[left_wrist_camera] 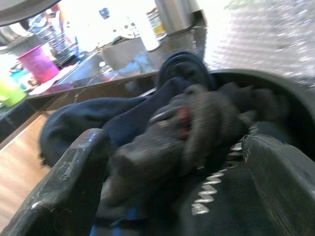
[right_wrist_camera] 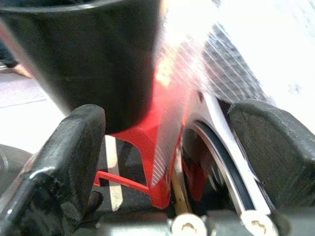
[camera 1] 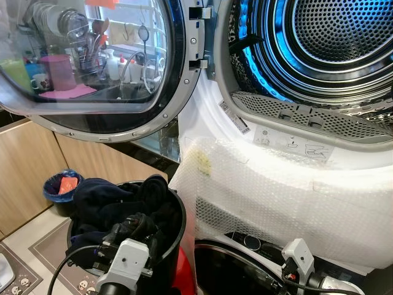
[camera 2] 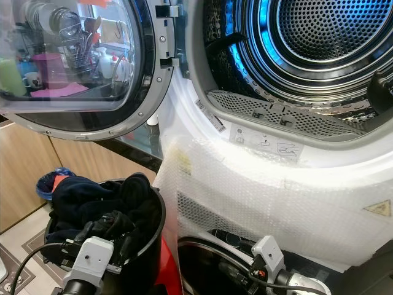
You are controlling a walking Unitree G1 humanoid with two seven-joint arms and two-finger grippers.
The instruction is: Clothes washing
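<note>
A black laundry basket stands at the lower left, heaped with dark navy and black clothes. My left gripper reaches down into the top of the heap. In the left wrist view its fingers are spread wide, and a dark grey garment bulges between them. My right gripper is open and empty, low beside the basket's right side, its wrist in front of the lower machine. The upper machine's steel drum is open and lit blue.
The round glass door swings out to the left above the basket. Bubble wrap covers the upper machine's front. A lower machine's door rim lies below it. The basket stands on a red stand. A small blue bin sits by wooden cabinets.
</note>
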